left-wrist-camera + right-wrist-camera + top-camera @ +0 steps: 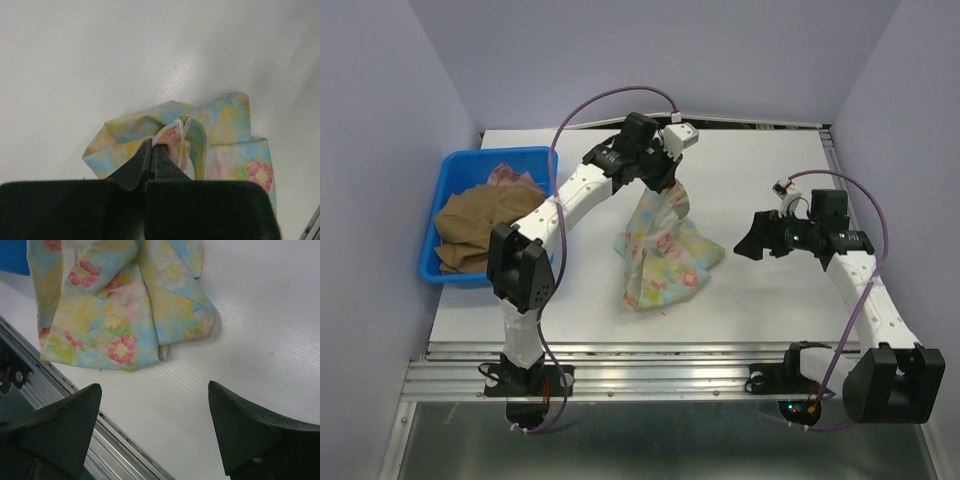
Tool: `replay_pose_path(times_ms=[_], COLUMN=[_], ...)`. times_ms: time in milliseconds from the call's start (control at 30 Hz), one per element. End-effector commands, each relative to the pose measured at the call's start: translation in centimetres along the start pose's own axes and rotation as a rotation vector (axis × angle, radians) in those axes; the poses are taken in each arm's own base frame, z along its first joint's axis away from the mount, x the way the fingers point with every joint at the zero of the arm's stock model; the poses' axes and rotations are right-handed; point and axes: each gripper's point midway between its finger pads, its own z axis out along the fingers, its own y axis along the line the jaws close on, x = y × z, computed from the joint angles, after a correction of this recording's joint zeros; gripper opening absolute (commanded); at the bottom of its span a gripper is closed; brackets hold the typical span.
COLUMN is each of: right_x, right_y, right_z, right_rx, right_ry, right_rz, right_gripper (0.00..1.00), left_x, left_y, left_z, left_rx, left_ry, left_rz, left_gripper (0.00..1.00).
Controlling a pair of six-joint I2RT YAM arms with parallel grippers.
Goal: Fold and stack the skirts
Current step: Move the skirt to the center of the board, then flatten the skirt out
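Pale lilac walls [380, 150] enclose a white table [770, 310] seen from above, with two robot arms mounted at its near edge. A blue plastic bin [432, 240] sits at the table's left side. In it lies a crumpled brown skirt [480, 220], and the edge of a dusty pink skirt [510, 176] shows just behind it. Neither appears folded. The third skirt, a pastel yellow-and-blue floral skirt [665, 260], is out near the middle of the table. The left gripper [151, 147] has its fingers pressed fully together on a bunched piece of the skirt's upper edge. It holds that part raised, so the cloth hangs down in a cone and the lower hem rests in loose folds on the table. The right gripper [154, 386] hangs in the air to the right of the skirt, well apart from it. Its fingers are spread wide with nothing between them, and its camera looks down on the hem. Judging by this, the task is at an early stage. One skirt is out of the bin but neither laid flat nor folded, two more wait in the bin, and no stack has been started.
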Motion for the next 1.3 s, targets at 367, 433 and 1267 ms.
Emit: replay_pose_path(times_ms=[367, 433, 1267], right_x=[-2.9, -2.5, -1.3], right_y=[6.2, 6.4, 13.7], right_z=[9.4, 10.8, 21.8], right_rx=[-0.076, -0.051, -0.048], right_ry=[-0.060, -0.032, -0.038], right_rz=[-0.485, -0.559, -1.122], right_gripper=[0.74, 0.74, 0.73], left_x=[11.5, 11.8, 14.0], left_y=[8.5, 8.7, 8.9], left_z=[-1.2, -0.8, 0.3], left_rx=[-0.105, -0.104, -0.070], left_ry=[0.158, 0.170, 0.214], left_rz=[-0.332, -0.341, -0.389], left_gripper=[0.00, 0.00, 0.12])
